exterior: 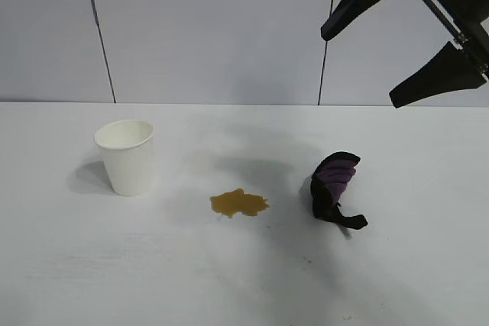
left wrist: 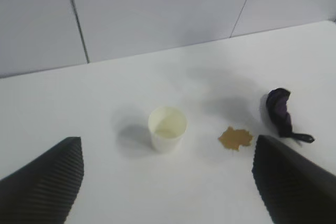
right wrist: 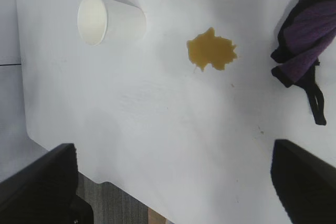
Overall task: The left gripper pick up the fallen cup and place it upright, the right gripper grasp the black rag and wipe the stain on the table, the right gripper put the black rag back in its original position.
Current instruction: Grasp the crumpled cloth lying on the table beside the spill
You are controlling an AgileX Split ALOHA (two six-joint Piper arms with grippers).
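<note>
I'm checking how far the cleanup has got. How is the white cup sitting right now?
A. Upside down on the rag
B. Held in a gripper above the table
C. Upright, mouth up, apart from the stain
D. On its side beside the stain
C: the cup stands upright with its open mouth up, clear of the stain.

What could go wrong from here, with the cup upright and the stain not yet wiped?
1. The right gripper hangs open above the black rag, whose thin tail trails loose; a grasp might catch only that tail.
2. The stain lies between rag and cup, so a long wiping stroke could knock the cup over.
3. A loosely bunched rag may smear the liquid wider across the table.
</note>
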